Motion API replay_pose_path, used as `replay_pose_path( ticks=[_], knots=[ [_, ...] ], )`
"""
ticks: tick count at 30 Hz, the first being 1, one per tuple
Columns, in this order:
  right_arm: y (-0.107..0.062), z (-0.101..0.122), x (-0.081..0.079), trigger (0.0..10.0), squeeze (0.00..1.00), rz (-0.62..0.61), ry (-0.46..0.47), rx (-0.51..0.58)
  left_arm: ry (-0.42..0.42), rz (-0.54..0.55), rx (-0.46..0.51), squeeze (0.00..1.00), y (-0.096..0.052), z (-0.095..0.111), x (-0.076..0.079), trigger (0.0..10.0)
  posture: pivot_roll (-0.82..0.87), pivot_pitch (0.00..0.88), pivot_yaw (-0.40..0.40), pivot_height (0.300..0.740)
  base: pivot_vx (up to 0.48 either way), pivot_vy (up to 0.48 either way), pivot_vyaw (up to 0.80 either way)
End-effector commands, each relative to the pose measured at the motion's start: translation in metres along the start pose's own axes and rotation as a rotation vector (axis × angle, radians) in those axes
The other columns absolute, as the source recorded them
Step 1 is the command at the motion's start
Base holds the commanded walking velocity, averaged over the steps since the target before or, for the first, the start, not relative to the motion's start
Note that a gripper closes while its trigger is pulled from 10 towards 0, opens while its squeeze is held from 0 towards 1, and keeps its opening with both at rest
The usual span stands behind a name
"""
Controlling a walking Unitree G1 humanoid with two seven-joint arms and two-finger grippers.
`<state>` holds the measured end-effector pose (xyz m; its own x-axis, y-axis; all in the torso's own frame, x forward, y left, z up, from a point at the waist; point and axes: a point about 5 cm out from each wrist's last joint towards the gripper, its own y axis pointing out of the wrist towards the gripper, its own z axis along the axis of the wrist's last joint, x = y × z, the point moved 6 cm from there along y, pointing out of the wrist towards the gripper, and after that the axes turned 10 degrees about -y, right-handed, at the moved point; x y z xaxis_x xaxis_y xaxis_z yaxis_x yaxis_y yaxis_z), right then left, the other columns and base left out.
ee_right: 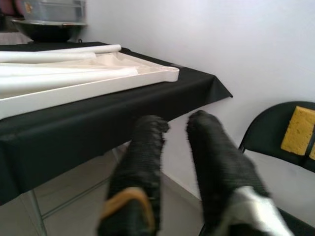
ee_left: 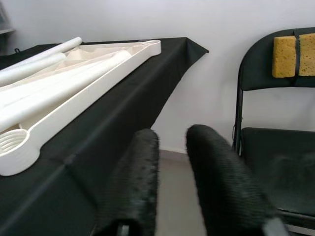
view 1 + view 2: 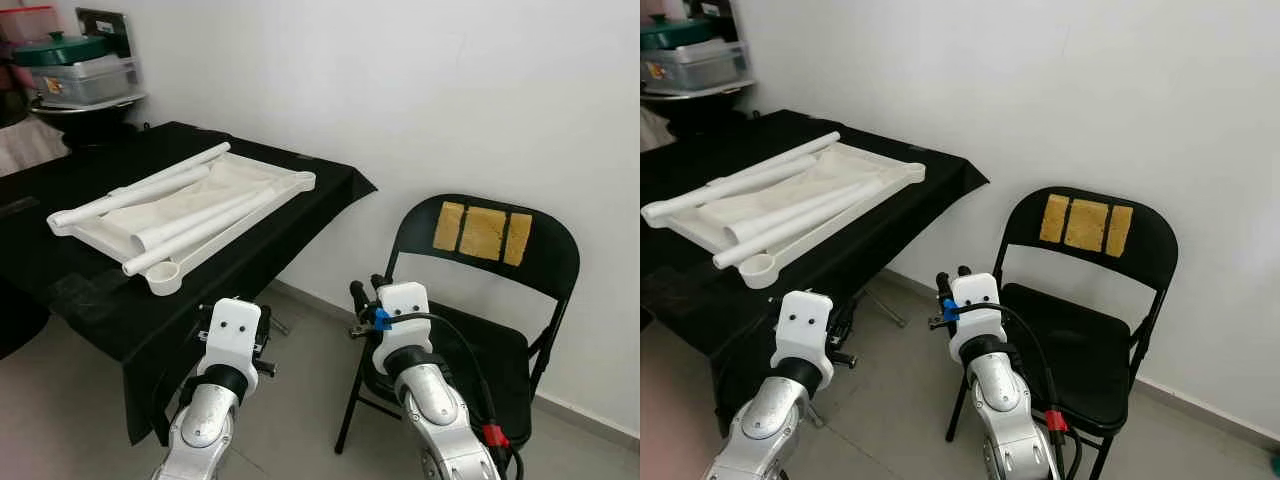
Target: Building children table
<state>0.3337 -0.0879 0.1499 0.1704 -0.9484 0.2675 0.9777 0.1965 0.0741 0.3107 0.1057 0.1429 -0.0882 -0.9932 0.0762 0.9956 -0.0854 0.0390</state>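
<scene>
The white plastic tabletop panel [image 3: 190, 215] lies upside down on the black-draped bench [image 3: 300, 215], its round threaded corner sockets facing up — one socket [image 3: 165, 279] sits at the corner nearest the robot. Four long white plastic leg tubes [image 3: 150, 205] lie loose along the panel, none of them standing in a socket. By the look of it, assembly has not begun: every leg has yet to be lifted, stood on end and twisted into its corner, and then the table turned right way up.

Both arms are held low in front of the bench, short of its near edge and below the level of the cloth. The left gripper [image 2: 172, 162] points level and forward, past the bench's edge, with the near-corner socket off to its left, its two black fingers a narrow gap apart and holding nothing. The right gripper [image 1: 177, 147] hovers further right, between the bench and a black folding metal chair [image 3: 480, 300] with yellow sponge pads [image 3: 482, 232] on its backrest; its jaws are likewise slightly parted and empty. The panel and legs are well apart from both — up and to the left of them.

At the far end of the bench stand a dark pan, a clear plastic box and a green-lidded pot, stacked up.
</scene>
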Motion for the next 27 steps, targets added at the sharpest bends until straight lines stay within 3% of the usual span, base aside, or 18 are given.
replay_pose_path(
  ticks=[1, 3, 4, 8, 16, 17, 20, 21, 27],
  knots=[
    [0.0, -0.005, -0.003, 0.0, 0.0, 0.003, -0.001, -0.026, 0.0, 0.004, -0.012, 0.0, -0.001, -0.003, -0.002, 0.0, -0.02, 0.0, -0.032, 0.74, 0.0, 0.0, 0.0],
    [0.001, -0.006, -0.005, 0.0, 0.0, 0.006, -0.013, -0.039, -0.004, 0.007, -0.041, 0.0, 0.0, -0.007, -0.004, 0.0, -0.02, 0.0, -0.03, 0.74, 0.0, 0.0, 0.0],
    [0.001, -0.005, -0.008, 10.0, 1.0, 0.019, -0.002, -0.028, -0.01, 0.004, -0.059, 0.0, 0.0, -0.01, -0.004, 10.0, -0.02, 0.0, -0.03, 0.74, 0.0, 0.0, 0.0],
    [0.0, -0.002, -0.016, 10.0, 1.0, 0.065, -0.001, -0.015, -0.016, 0.006, -0.078, 0.0, 0.0, -0.013, -0.004, 10.0, -0.02, 0.0, -0.031, 0.74, 0.0, 0.0, 0.0],
    [-0.003, -0.005, -0.011, 10.0, 1.0, 0.045, 0.017, -0.032, -0.015, 0.043, -0.1, 0.0, -0.002, -0.019, -0.01, 10.0, -0.01, 0.0, -0.031, 0.74, 0.0, 0.0, 0.0],
    [-0.004, -0.005, -0.011, 10.0, 1.0, 0.044, 0.017, -0.03, -0.016, 0.042, -0.102, 0.59, -0.003, -0.019, -0.009, 10.0, -0.01, 0.0, -0.032, 0.74, 0.0, 0.0, 0.0],
    [-0.004, -0.005, -0.01, 10.0, 1.0, 0.044, 0.016, -0.029, -0.017, 0.041, -0.104, 0.59, -0.003, -0.02, -0.008, 10.0, -0.02, 0.0, -0.031, 0.74, 0.0, 0.0, 0.0],
    [-0.005, -0.005, -0.009, 10.0, 1.0, 0.042, 0.015, -0.03, -0.028, 0.025, -0.101, 1.0, -0.004, -0.019, -0.005, 10.0, -0.01, 0.0, -0.033, 0.74, 0.0, 0.0, 0.0],
    [-0.006, -0.006, -0.007, 10.0, 1.0, 0.042, 0.011, -0.029, -0.046, 0.004, -0.088, 1.0, -0.006, -0.016, 0.003, 10.0, -0.02, 0.0, -0.034, 0.74, 0.0, 0.0, 0.0]
  ],
)
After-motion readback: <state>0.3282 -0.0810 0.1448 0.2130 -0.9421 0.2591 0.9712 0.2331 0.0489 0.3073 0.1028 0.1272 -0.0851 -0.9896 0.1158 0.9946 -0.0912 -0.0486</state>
